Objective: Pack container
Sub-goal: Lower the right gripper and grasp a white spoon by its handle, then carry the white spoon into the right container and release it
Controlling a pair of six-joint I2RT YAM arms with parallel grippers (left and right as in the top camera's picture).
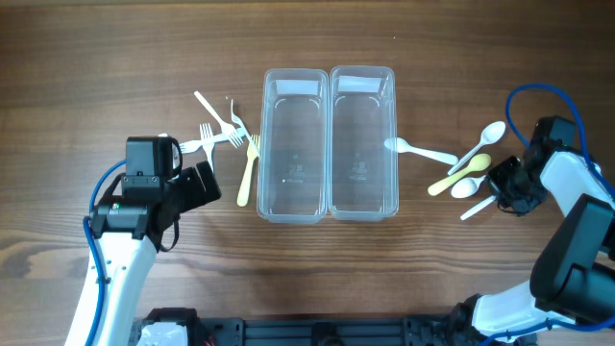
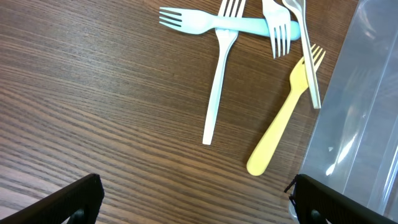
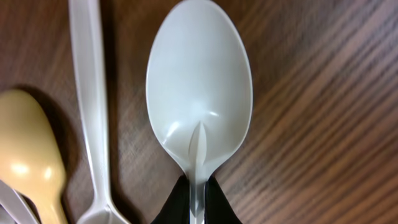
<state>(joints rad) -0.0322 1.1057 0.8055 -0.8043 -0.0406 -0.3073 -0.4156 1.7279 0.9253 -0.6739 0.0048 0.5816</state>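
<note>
The right end effector [image 3: 196,208] clasps a white spoon [image 3: 199,87]. The left end effector [image 2: 196,202] hovers spread wide near forks [image 2: 214,93].

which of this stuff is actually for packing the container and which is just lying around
For the job:
left container, right container
yellow fork and the paler forks around it
yellow spoon, loose white spoons, white spoon in the shut right pincer
open left pincer

Just there:
table
blue cable on the right arm
</note>
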